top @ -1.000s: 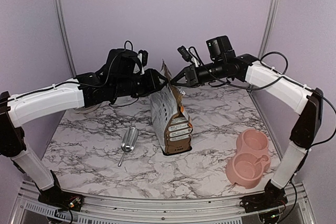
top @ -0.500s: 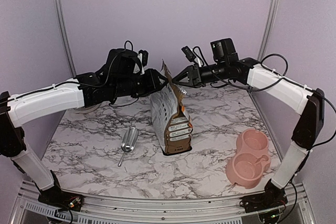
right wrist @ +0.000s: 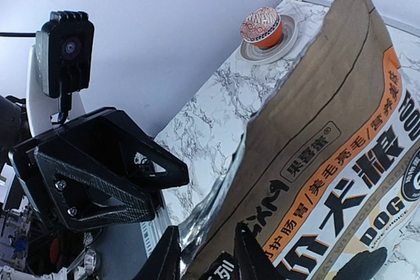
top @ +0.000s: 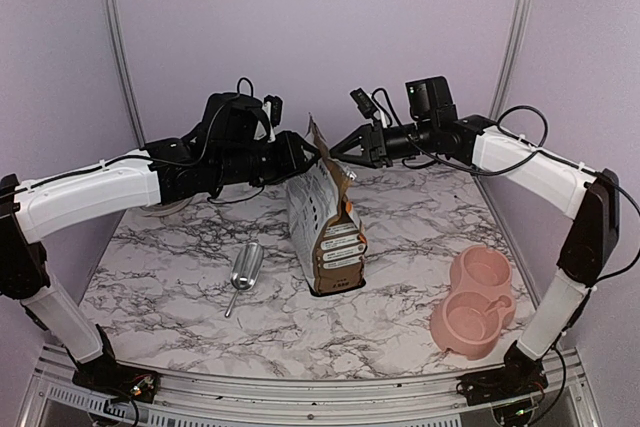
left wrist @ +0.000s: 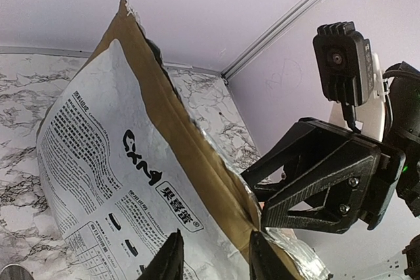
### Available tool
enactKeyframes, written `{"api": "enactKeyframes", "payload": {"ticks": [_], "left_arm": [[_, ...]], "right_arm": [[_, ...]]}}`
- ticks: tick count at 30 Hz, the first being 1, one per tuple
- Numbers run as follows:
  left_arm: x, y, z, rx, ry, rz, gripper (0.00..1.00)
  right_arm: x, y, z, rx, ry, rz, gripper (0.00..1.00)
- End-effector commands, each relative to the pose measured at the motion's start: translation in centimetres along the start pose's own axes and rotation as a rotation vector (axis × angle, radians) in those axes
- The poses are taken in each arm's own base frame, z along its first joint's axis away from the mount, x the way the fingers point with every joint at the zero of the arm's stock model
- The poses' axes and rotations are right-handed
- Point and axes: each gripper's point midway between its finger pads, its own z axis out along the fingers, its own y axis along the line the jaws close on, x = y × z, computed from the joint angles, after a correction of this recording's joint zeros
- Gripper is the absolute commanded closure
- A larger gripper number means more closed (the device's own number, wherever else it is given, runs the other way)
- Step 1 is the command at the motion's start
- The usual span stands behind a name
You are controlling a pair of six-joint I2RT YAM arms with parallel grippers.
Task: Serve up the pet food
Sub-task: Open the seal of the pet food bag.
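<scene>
The pet food bag (top: pixel 325 222) stands upright mid-table with its top torn open; the kibble inside is hidden. In the left wrist view I see its white back panel (left wrist: pixel 118 162) and brown rim. My left gripper (top: pixel 312 152) (left wrist: pixel 216 235) stands part open at that rim, one finger on the white panel and the other at the foil lining. My right gripper (top: pixel 336 153) (right wrist: pixel 207 229) faces it from the other side. Its fingers stand apart around the foil edge of the printed front wall (right wrist: pixel 328 162) without pinching it.
A metal scoop (top: pixel 243 269) lies on the marble left of the bag. A pink double bowl (top: pixel 473 302) sits at the front right. A reddish patterned bowl on a small dish (right wrist: pixel 262 27) stands at the back left. Purple walls enclose the table.
My right gripper has let go of the bag's top edge, its fingers now apart. The left gripper and the bag have not moved.
</scene>
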Motion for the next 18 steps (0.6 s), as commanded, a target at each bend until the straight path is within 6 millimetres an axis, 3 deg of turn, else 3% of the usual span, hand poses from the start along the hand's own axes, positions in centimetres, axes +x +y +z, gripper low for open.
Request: {"api": "enactKeyframes", "payload": {"ticks": [1,5,18], "left_arm": [[-1.0,-0.7,-0.6,0.017,-0.019,0.006,0.65],[-1.0,-0.8,-0.5,0.020,-0.020,0.005,0.65],[-0.9,-0.7,0.7,0.009,-0.017,0.006,0.65]], "right_arm": [[-0.8,1.1,-0.8,-0.016,-0.029,-0.026,0.74],[-0.3,0.5,-0.6,-0.001,-0.015,-0.015,0.75],[1.7,0.9,1.3,-0.034,0.063,-0.021,1.00]]}}
